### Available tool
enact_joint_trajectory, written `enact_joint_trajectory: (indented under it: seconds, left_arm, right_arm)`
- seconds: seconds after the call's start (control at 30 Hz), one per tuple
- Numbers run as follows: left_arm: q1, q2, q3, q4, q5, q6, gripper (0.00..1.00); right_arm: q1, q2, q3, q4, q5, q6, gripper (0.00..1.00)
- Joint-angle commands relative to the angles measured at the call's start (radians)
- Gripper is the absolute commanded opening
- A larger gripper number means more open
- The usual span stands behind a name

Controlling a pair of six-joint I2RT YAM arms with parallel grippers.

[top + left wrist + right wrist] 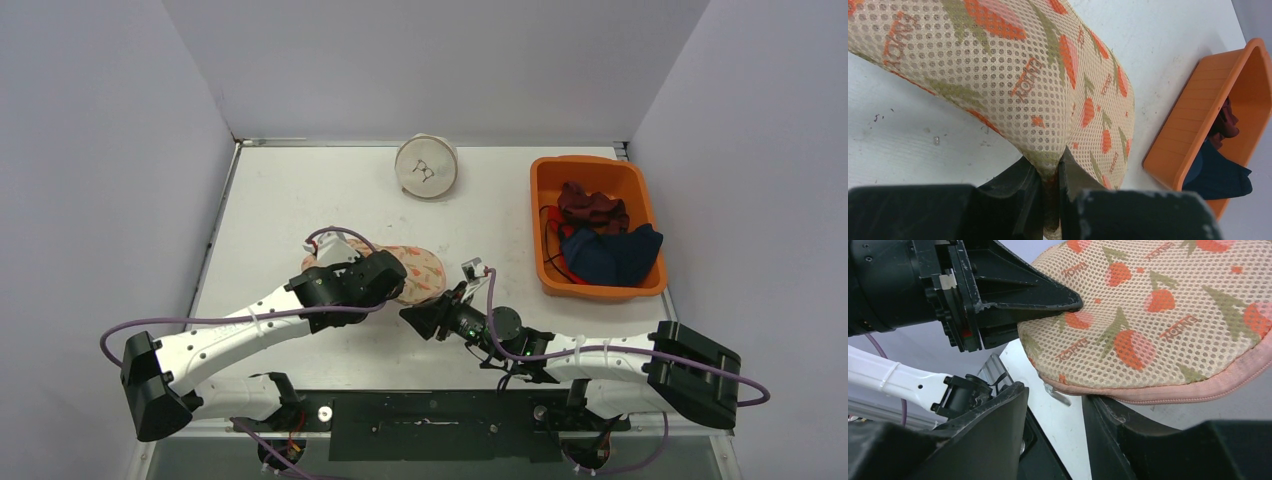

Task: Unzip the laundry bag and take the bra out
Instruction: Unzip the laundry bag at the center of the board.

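Note:
The laundry bag (418, 270), beige mesh printed with orange strawberries and edged by a pink zipper, is held up over mid-table. My left gripper (1050, 165) is shut on a pinch of its mesh (1038, 75) and holds that edge up. In the right wrist view the bag (1158, 325) hangs just above my right gripper (1053, 392). That gripper is open, and the silver zipper pull (1060, 396) sits between its fingertips without touching them. In the top view the right gripper (425, 318) is at the bag's near edge. The bra is hidden.
An orange bin (545, 200) holding dark red and navy clothes stands at the right, also seen in the left wrist view as the orange bin (1198, 115). A white round container (426, 167) sits at the back middle. Grey walls close in three sides.

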Motion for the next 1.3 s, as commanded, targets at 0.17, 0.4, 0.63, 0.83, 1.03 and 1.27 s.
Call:
enact_joint_trajectory:
  seconds: [0.17,0.4,0.63,0.83,1.03,1.27]
  left_arm:
    - [-0.016,-0.030,0.007,0.042,-0.012,-0.018,0.00]
    - [-0.016,-0.031,0.002,0.045,-0.014,-0.020,0.00]
    - [-0.016,-0.034,-0.005,0.045,-0.018,-0.020,0.00]
    - [-0.016,-0.044,-0.018,0.049,-0.022,-0.017,0.00]
    - [-0.017,-0.053,-0.037,0.070,-0.014,-0.009,0.00]
    - [-0.018,-0.064,-0.045,0.075,-0.013,-0.005,0.00]
  right_arm:
    - [0.007,-0.024,-0.011,0.065,0.042,-0.005,0.34]
    - [0.008,-0.037,-0.018,0.065,0.026,-0.018,0.16]
    - [0.019,-0.059,-0.019,0.017,0.024,-0.041,0.06]
    - [0.032,-0.094,-0.017,-0.085,0.060,-0.059,0.05]
    - [0.037,-0.128,-0.004,-0.224,0.136,-0.070,0.05]
    - [0.039,-0.156,-0.023,-0.260,0.161,-0.070,0.06]
